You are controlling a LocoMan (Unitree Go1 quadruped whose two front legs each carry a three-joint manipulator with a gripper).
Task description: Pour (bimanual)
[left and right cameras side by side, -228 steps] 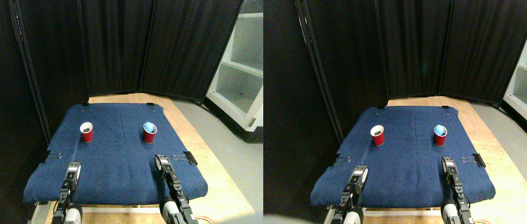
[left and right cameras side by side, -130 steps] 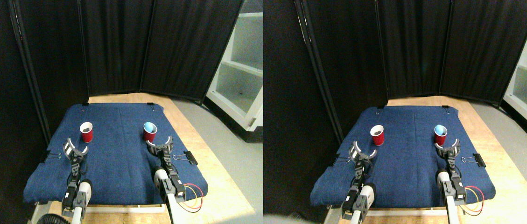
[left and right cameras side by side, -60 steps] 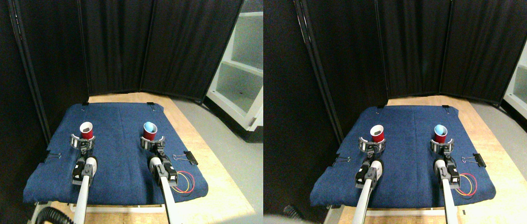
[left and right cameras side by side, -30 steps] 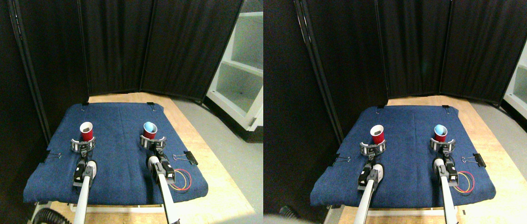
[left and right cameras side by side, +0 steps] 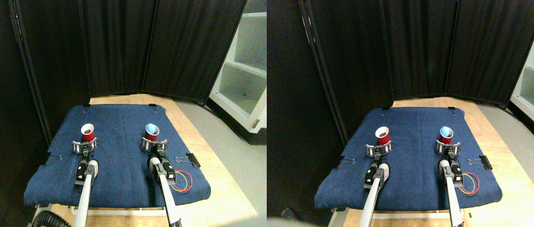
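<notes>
Stereo pair view: left gripper (left and right cameras side by side: pixel 83 146) ringing left red cup (left and right cameras side by side: pixel 87 133), right gripper (left and right cameras side by side: pixel 154 144) ringing right red cup (left and right cameras side by side: pixel 152 133) (blue-lined), both upright on blue cloth (left and right cameras side by side: pixel 120 165), squeeze not discernible.

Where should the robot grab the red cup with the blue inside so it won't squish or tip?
Best guess: hold the red cup with the blue inside low on its round wall, coming from the near side, where the right hand already curves around its base. It stands upright on the blue cloth, so a level squeeze should keep it steady.
</notes>
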